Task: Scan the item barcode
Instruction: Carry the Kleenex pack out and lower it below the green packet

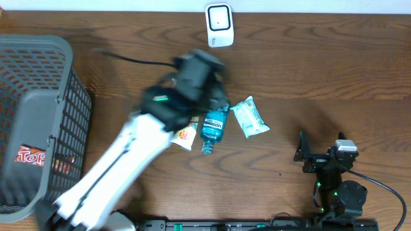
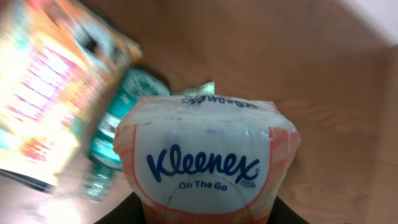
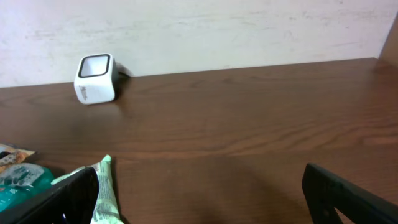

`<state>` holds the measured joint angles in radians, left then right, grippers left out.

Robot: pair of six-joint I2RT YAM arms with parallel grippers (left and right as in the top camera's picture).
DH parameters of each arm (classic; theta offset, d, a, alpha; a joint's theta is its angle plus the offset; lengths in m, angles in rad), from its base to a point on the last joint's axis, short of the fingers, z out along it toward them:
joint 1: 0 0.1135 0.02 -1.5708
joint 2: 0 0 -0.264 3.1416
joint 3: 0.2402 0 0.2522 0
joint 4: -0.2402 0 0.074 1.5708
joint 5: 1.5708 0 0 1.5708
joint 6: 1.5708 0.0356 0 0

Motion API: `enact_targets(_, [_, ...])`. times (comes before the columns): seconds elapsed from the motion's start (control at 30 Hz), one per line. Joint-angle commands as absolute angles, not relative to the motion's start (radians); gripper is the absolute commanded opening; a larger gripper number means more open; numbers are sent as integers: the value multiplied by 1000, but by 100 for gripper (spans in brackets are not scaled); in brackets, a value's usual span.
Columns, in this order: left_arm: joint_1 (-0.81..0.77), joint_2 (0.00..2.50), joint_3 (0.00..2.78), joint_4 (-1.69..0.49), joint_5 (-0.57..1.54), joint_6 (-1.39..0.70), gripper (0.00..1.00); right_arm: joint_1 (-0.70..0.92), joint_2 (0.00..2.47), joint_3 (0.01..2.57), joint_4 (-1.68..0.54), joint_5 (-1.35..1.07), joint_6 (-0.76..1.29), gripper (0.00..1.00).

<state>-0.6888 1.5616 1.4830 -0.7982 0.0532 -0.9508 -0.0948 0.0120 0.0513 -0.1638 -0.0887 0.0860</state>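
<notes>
- Left tool [image 1: 196, 70] is part shut on the tissues [image 2: 205, 162], up off the counter [image 1: 334, 70].
- Scanner [image 1: 219, 25] sits just ahead — left arm is nearer.
- Right tool [image 3: 199, 199] is wide open — empty.

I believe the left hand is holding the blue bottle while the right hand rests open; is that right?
Not quite: the left hand holds the Kleenex pack, not the blue bottle, as the left wrist view shows. The right hand does rest open.
</notes>
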Motion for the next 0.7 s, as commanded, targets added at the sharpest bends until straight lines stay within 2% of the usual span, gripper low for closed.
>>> enact_targets(0.0, [-763,1696,1487,-792,11,-1154,39,-90,7,48,-166,-81,73,99])
enact_targets(0.1, [-803,1797,1487,-785,23,-1227,39,-90,7,48,-166,-80,73,99])
enact_targets(0.43, [-872,1993,1487,-725,60,-1248,39,-90,7,48,-166,-80,73,99])
enact_targets(0.67, [-872,2090,1474,-742,109,-1434,39,-90,7,48,-166,-80,73,99])
